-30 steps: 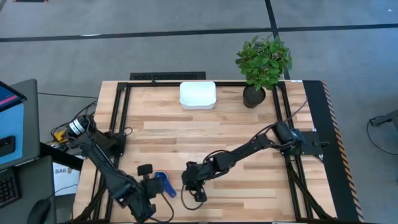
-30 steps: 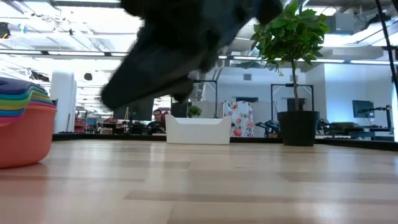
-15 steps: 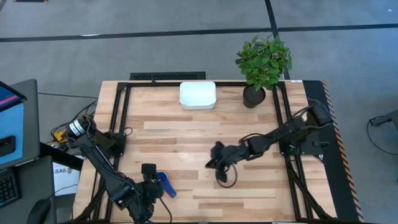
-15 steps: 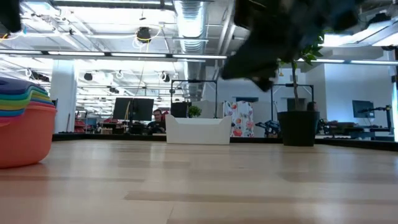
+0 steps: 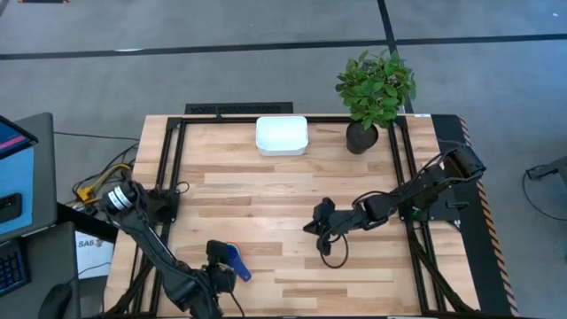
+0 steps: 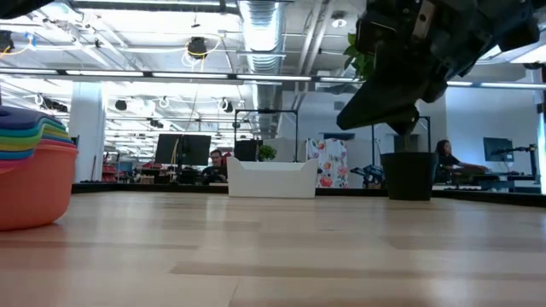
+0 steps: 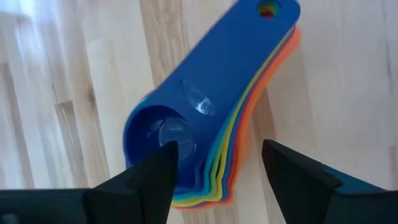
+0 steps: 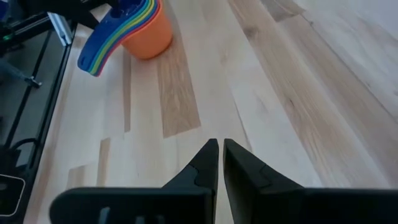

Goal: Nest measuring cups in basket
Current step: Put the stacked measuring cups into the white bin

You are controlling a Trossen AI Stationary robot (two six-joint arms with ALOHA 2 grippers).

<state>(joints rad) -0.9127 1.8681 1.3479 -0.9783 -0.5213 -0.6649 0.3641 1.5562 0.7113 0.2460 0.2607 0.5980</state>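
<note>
Wood table (image 5: 266, 190): basket (image 5: 282, 136) far edge; nested measuring cups (image 5: 232, 261) near edge.

bare table (image 5: 266, 186) between cups (image 5: 232, 260) and basket (image 5: 282, 136)

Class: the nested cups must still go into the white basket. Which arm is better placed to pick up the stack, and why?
Probably the left. The left gripper is open right over the nested measuring cups. The right gripper is shut, mid-table, apart from the stack, though nearer the basket.

The low view's left edge cuts off the stacked measuring cups (image 6: 30, 175); lower cups hidden.
</note>
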